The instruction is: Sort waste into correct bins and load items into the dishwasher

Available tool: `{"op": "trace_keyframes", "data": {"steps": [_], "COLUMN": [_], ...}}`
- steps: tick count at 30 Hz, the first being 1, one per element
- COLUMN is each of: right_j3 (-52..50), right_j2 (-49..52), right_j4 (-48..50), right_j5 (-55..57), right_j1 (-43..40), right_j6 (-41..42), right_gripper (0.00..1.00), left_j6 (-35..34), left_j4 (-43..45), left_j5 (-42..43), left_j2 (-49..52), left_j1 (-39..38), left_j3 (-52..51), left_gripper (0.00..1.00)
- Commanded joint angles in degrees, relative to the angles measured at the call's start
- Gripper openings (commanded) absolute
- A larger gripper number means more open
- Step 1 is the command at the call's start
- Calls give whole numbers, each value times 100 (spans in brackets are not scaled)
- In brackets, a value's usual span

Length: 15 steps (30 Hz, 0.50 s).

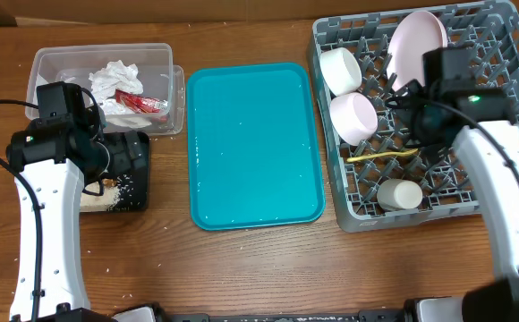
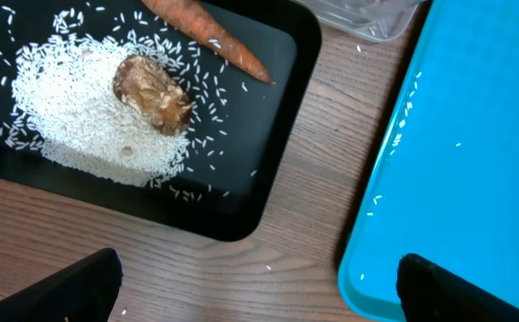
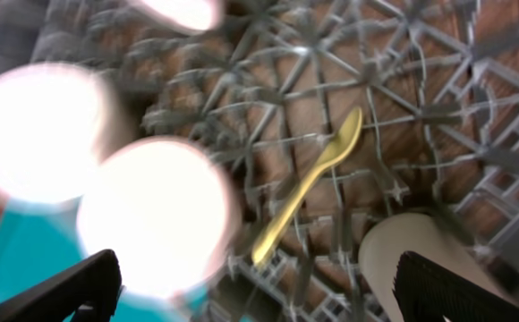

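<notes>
In the left wrist view the black tray (image 2: 268, 107) holds loose white rice (image 2: 72, 116), a brown food lump (image 2: 152, 92) and an orange carrot piece (image 2: 210, 31). My left gripper (image 2: 258, 288) hangs open over bare wood between that tray and the teal tray (image 2: 456, 161). The clear tub (image 1: 54, 64) contains crumpled napkins (image 1: 116, 79) and a red wrapper (image 1: 141, 103). The grey dish rack (image 1: 438, 213) carries the plate (image 1: 416, 45), two bowls (image 1: 340, 70) (image 1: 353, 116), the cup (image 1: 399, 194) and the yellow spoon (image 1: 382, 156). Above the spoon (image 3: 313, 183), my right gripper (image 3: 259, 288) is open and empty.
The teal tray (image 1: 255, 143) lies between the bins and the rack, with a few rice grains on it. Stray grains dot the wood near the black tray (image 1: 136, 150). The rack's upright pegs (image 3: 438, 98) are below the right gripper.
</notes>
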Motion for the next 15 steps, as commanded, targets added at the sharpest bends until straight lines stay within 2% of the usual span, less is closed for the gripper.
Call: {"op": "trace_keyframes", "data": {"steps": [1, 3, 6, 10, 15], "right_j3": [1056, 1517, 1965, 2022, 2017], "right_j2": [-778, -1067, -1508, -2100, -2590], "right_j4": [-612, -1257, -1744, -1731, -2603], "right_j5": [-643, -752, -778, -778, -262], "right_j1": [90, 162, 175, 175, 175], "right_j6": [-2094, -2503, -2507, -2509, -2549], "right_gripper": [100, 100, 100, 100, 100], "left_j6": [127, 127, 127, 127, 127], "left_j4": [15, 15, 15, 15, 15], "left_j5": [46, 46, 46, 46, 46], "left_j2": [17, 17, 17, 17, 17], "left_j1": [31, 31, 31, 31, 31], "left_j3": [-11, -11, -11, -11, -11], "left_gripper": [100, 100, 100, 100, 100]}}
